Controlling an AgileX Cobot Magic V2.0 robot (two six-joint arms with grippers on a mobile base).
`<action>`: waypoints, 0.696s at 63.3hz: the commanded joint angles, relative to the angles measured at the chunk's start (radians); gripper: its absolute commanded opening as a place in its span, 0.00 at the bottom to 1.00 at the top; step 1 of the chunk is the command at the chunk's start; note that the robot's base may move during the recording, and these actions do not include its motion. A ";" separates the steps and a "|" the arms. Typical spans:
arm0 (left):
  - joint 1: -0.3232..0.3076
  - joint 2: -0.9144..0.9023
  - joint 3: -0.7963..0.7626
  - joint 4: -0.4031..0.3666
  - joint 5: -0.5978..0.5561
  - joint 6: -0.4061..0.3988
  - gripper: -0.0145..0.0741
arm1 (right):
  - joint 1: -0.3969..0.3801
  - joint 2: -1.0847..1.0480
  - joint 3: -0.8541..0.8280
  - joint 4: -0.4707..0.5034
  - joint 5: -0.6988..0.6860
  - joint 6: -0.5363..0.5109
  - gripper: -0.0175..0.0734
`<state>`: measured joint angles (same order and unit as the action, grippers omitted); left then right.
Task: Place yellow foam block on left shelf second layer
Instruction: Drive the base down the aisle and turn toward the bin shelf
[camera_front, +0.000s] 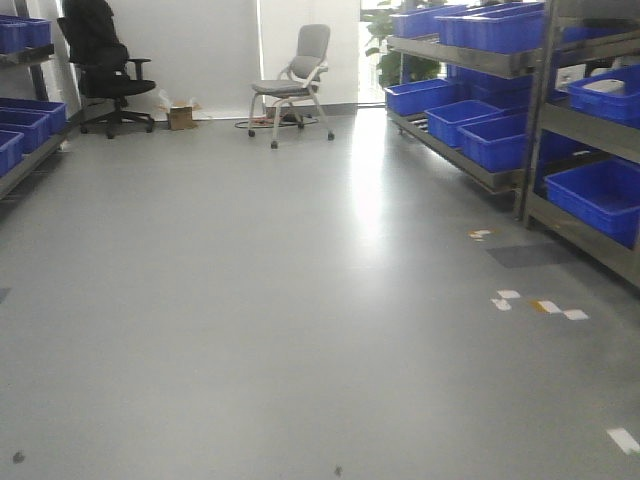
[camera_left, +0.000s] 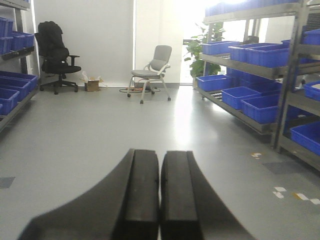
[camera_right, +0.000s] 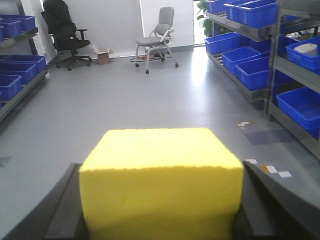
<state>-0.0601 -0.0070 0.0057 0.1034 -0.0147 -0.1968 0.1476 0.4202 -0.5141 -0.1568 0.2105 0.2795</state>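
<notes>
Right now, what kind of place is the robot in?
Likely a storeroom or warehouse-style lab: metal shelving on both sides holds rows of blue plastic bins, with a wide grey floor running between them like an aisle.

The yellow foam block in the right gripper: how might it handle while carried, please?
The yellow foam block looks matte, so probably light and grippy. Its flat faces suggest it won't roll. Being foam, it may compress between the fingers.

We note the matte, finely grained yellow foam block (camera_right: 161, 185), the smooth, glossy grey floor (camera_front: 250, 300), the shiny blue plastic bins (camera_front: 498, 140) and the dull metal shelves (camera_front: 462, 56).
</notes>
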 joint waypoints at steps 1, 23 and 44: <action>-0.004 -0.016 0.025 -0.004 -0.090 -0.005 0.32 | -0.008 0.006 -0.028 -0.014 -0.094 -0.006 0.57; -0.004 -0.016 0.025 -0.004 -0.090 -0.005 0.32 | -0.008 0.006 -0.028 -0.014 -0.094 -0.006 0.57; -0.004 -0.016 0.025 -0.004 -0.090 -0.005 0.32 | -0.008 0.006 -0.028 -0.014 -0.094 -0.006 0.57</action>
<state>-0.0601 -0.0070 0.0057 0.1034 -0.0147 -0.1968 0.1476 0.4202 -0.5141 -0.1568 0.2105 0.2795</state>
